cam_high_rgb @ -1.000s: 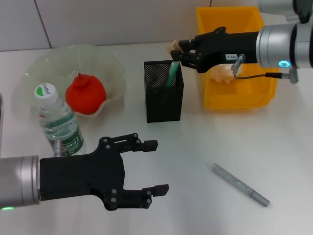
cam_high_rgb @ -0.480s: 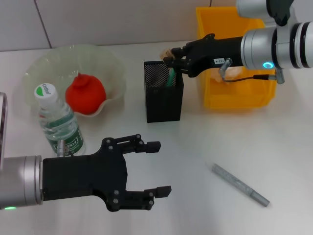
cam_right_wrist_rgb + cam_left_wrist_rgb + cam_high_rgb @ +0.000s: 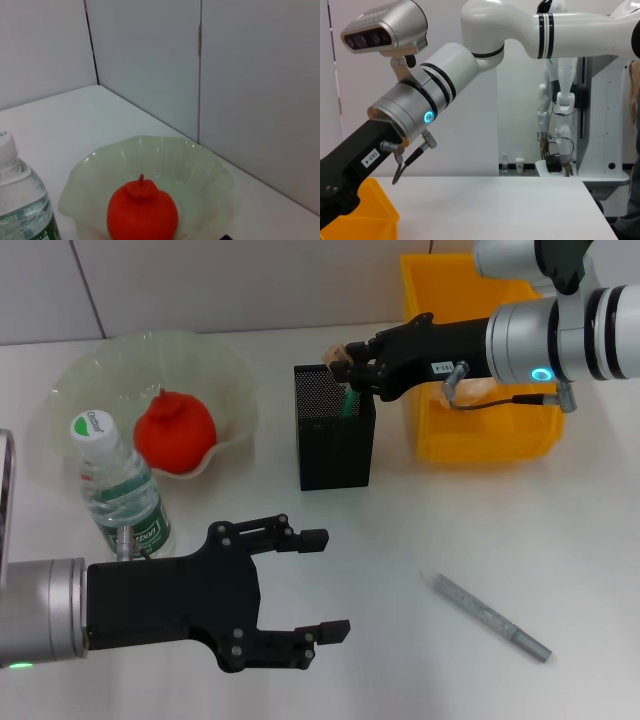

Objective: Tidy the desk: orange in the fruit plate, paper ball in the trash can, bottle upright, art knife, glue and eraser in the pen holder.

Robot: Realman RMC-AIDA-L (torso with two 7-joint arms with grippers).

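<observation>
My right gripper (image 3: 343, 359) is shut on the small beige eraser (image 3: 335, 351) and holds it just above the far rim of the black mesh pen holder (image 3: 335, 445). A green stick (image 3: 348, 401) stands inside the holder. The orange (image 3: 175, 433) lies in the pale-green fruit plate (image 3: 120, 355); it also shows in the right wrist view (image 3: 142, 214). The bottle (image 3: 118, 488) stands upright in front of the plate. The paper ball (image 3: 482, 388) lies in the yellow trash can (image 3: 470, 280), partly hidden by my right arm. My left gripper (image 3: 332, 582) is open and empty, well above the table's near side.
A grey art knife (image 3: 490, 617) lies flat on the table at the near right. The trash can stands close to the right of the pen holder; its corner shows in the left wrist view (image 3: 365, 212). The bottle is just behind my left wrist.
My right gripper has moved left with the eraser, from beside the trash can's edge to above the pen holder's rim. The left arm has barely moved.
</observation>
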